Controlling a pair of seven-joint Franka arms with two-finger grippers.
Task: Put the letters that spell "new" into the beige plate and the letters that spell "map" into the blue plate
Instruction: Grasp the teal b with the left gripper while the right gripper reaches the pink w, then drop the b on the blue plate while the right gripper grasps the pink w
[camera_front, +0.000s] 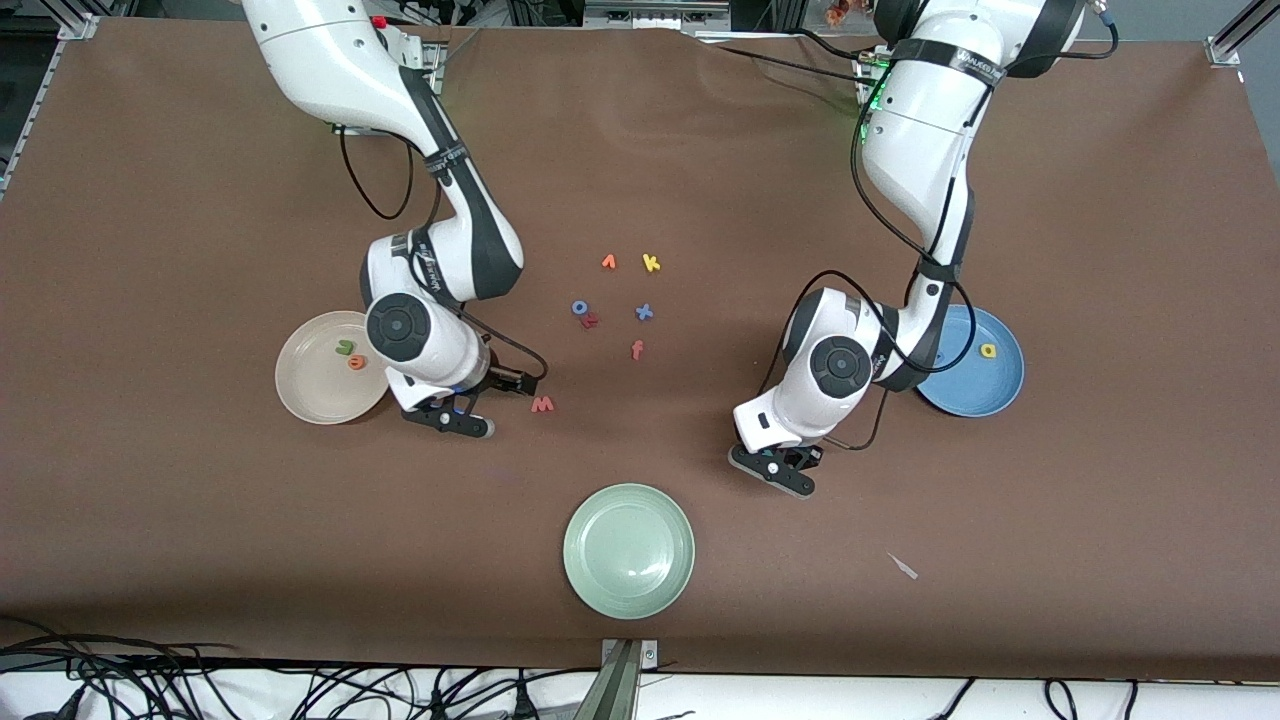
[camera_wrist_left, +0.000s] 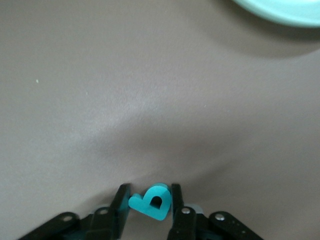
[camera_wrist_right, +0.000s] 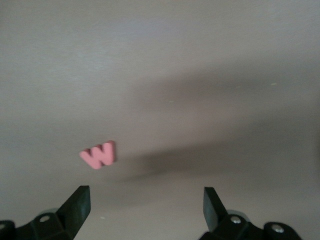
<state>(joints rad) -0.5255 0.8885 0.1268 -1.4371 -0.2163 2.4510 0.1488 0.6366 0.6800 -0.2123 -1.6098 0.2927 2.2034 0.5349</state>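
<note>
Left claw (camera_wrist_left: 150, 202) is pinching the teal p (camera_wrist_left: 152, 201) to lift it toward the blue plate (camera_front: 1000, 385), while the right claw (camera_wrist_right: 145, 205) sits spread wide near the red w (camera_wrist_right: 100, 154).

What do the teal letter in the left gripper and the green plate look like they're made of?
The teal p, pinched in the left gripper: likely foam, matte with thick flat-cut edges. The pale green plate: probably glazed ceramic or hard plastic, since its surface shows soft glossy highlights.

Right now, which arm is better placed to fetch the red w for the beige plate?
Right. Its open pincer hovers beside the red w, close to the beige plate. The left pincer is shut on the teal p.
</note>
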